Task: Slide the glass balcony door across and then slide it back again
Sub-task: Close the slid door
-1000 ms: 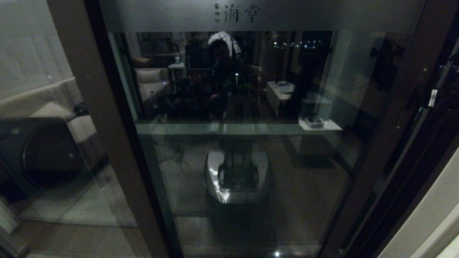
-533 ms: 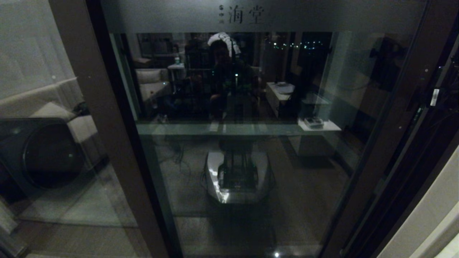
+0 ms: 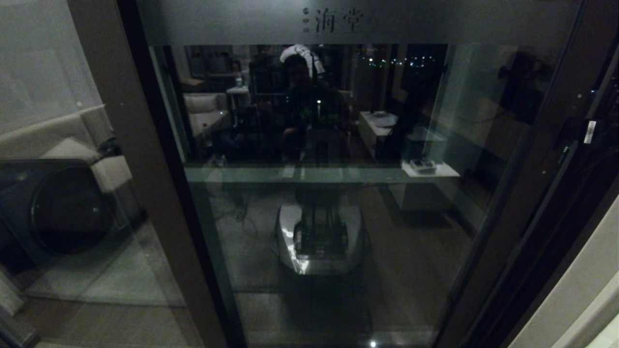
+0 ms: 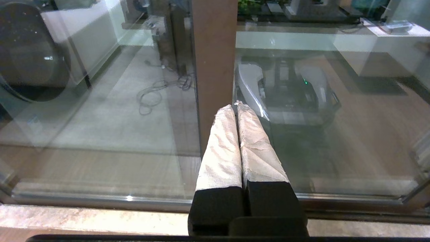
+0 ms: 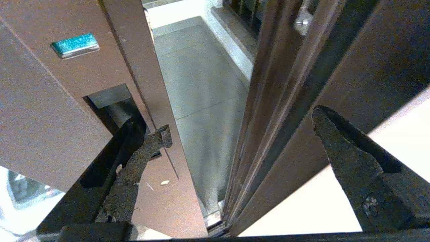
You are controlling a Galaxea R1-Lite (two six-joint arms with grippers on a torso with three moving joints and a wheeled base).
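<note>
The glass balcony door fills the head view, with a dark brown frame and a frosted top strip bearing Chinese characters. In the right wrist view my right gripper is open. One of its fingers is hooked in the door's recessed slot handle. The other finger is out by the jamb. A narrow gap between door edge and jamb shows balcony floor. My left gripper is shut on nothing, its white-wrapped tips close to a brown upright.
The fixed brown jamb stands just right of the door edge, with a pale wall beyond. A dark round-fronted machine sits behind the left glass. The floor track runs below the panels. The glass reflects my base.
The door has slid to the right: the characters on the frosted strip and the right upright have shifted right, and the gap to the jamb has narrowed.
</note>
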